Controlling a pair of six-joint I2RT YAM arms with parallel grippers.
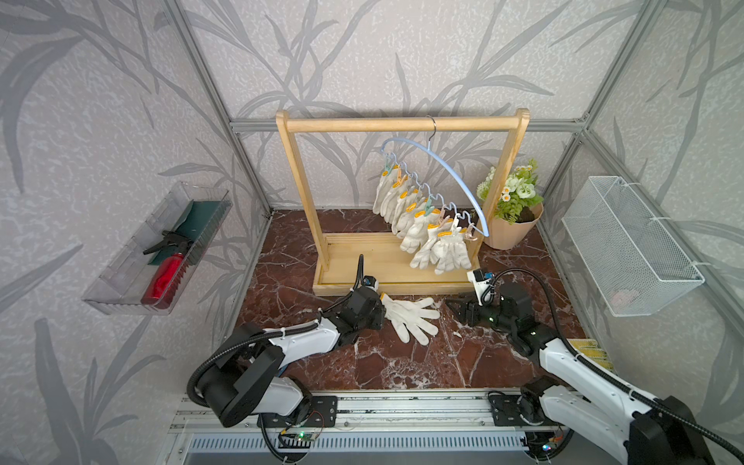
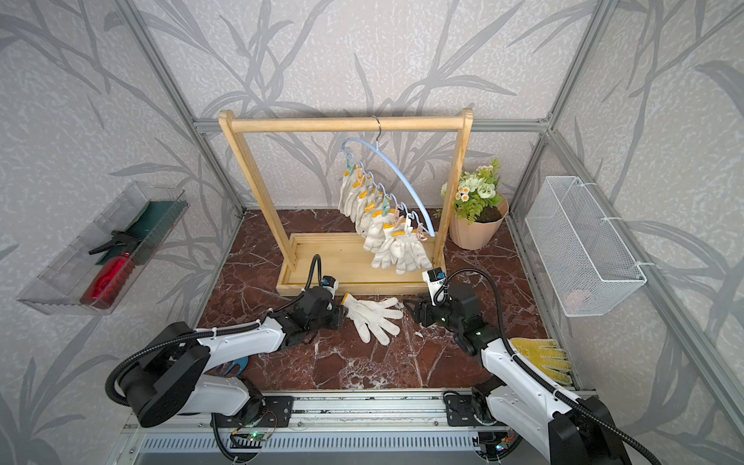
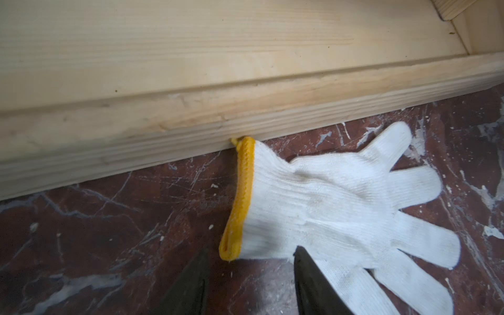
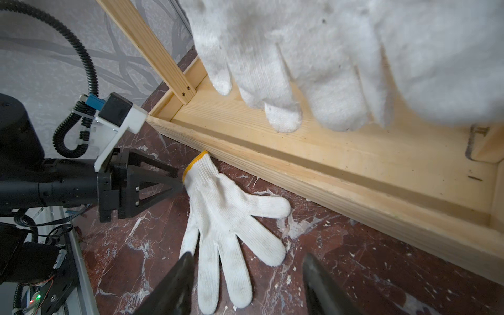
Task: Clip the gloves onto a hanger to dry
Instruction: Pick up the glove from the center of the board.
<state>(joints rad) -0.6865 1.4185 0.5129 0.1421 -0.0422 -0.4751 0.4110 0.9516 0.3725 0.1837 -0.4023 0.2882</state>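
a single loose glove (image 1: 410, 318) is seen lying flat on the marble bench (image 1: 362, 362), fingers spread, just in front of the wooden rack's base (image 1: 386, 265). the far end of its yellow cuff (image 3: 240, 196) touches that base. the other gloves (image 1: 418, 225) hang in a row from the clips (image 1: 428, 206) of the blue hanger (image 1: 430, 147), which is hooked over the rack's top bar.

the left claw (image 3: 251, 256) is held low at the cuff. its jaws are partly apart and astride the cuff's near corner, and nothing is gripped. the right claw (image 4: 248, 256) is set near the glove's fingertips, with its jaws wider apart and empty.

the step in hand is judged to be the pick-up of the loose glove by its cuff. it would be done well if the cuff band itself were taken rather than the thin knit beside it. the band looks firmer, and it is the part that must be offered to a clip. the jaws should be pressed down to the bench before they are closed, so that both layers are gathered. little room is left where the cuff meets the base, so the near corner is the better hold. the lift should be kept clear of the hung gloves overhead. whether a clip is free cannot be told.
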